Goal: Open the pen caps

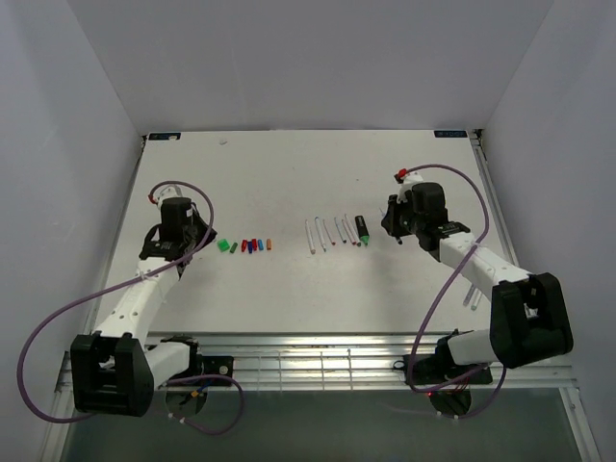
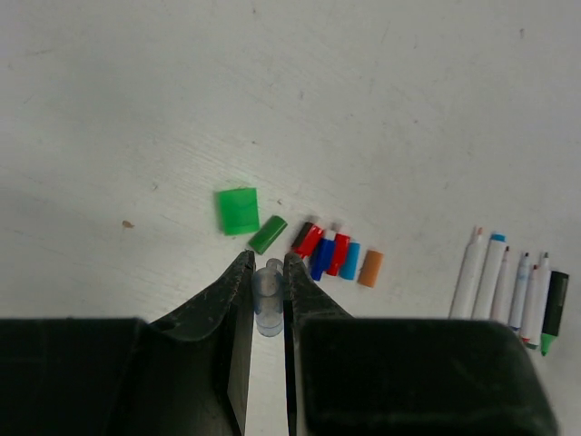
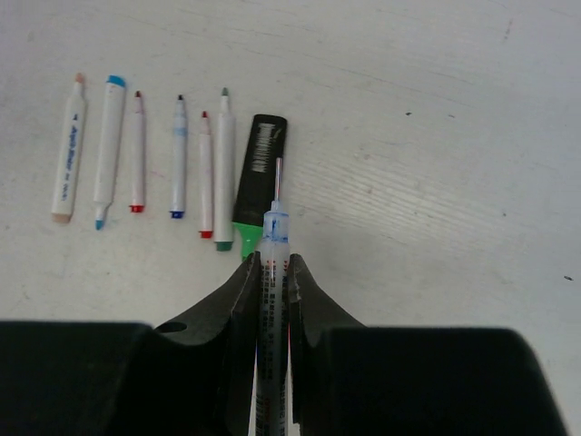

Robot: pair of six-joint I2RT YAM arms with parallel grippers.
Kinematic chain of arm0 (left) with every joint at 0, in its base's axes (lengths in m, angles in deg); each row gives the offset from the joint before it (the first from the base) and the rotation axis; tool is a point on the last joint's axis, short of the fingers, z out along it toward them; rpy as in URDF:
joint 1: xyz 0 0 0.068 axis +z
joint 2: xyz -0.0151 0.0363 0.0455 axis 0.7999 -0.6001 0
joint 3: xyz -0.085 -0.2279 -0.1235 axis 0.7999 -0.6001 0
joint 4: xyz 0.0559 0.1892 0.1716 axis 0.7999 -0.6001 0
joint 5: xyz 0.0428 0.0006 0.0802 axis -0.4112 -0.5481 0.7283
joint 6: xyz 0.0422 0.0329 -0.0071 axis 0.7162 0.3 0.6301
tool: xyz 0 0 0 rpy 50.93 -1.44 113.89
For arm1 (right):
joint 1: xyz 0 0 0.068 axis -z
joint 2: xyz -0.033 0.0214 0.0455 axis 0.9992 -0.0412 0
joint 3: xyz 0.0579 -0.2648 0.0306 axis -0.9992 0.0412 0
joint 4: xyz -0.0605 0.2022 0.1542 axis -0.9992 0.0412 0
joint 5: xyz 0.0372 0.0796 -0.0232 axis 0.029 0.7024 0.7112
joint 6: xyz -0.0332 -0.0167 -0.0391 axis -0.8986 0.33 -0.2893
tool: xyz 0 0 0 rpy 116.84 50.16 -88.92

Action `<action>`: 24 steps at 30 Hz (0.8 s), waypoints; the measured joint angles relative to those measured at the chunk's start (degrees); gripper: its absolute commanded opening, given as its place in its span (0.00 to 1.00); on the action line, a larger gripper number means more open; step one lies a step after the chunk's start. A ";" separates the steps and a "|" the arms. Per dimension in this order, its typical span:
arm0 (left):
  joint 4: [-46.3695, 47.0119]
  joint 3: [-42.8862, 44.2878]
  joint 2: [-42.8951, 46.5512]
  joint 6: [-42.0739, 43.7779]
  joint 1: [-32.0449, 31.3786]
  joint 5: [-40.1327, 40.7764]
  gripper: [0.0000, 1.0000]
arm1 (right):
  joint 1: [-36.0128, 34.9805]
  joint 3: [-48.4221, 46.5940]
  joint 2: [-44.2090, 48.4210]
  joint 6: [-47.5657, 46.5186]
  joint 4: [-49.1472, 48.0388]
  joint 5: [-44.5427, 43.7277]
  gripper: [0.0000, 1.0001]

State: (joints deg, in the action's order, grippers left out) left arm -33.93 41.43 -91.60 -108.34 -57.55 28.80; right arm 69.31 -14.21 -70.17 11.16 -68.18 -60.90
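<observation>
Black marker (image 3: 260,168) print illegible; leftmost pen (image 3: 69,154) lettering likewise.

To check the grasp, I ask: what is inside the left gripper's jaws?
A small clear pen cap is pinched in the left gripper. Its fingers hold the cap's sides, and its full width is visible.

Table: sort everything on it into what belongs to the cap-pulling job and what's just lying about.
Job: row of loose caps; row of pens; clear cap in left claw; pen in right claw.
Lying about: nothing clear.
</observation>
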 measured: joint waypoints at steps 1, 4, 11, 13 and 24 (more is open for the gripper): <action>0.22 -1.05 -0.09 0.50 0.00 0.35 0.00 | 1.16 0.26 -1.05 0.02 -0.81 0.48 0.08; 0.70 -3.30 -0.52 1.44 0.02 1.16 0.00 | 3.48 0.44 -4.39 0.02 -2.40 1.09 0.08; 3.87 -4.68 -6.71 2.73 0.02 1.86 0.00 | 3.63 0.42 -10.38 0.17 -4.76 2.78 0.08; 4.79 -4.68 -9.46 2.93 0.02 1.86 0.00 | 3.65 0.22 -11.76 0.28 -5.57 3.21 0.08; 7.76 -4.72 -17.00 2.86 0.09 3.08 0.00 | 3.65 0.00 -16.68 1.36 -9.25 5.31 0.08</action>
State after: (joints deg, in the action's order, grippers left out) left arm -26.17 36.71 -108.60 -105.48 -57.46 31.88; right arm 72.96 -14.21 -86.84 12.51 -77.42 -55.59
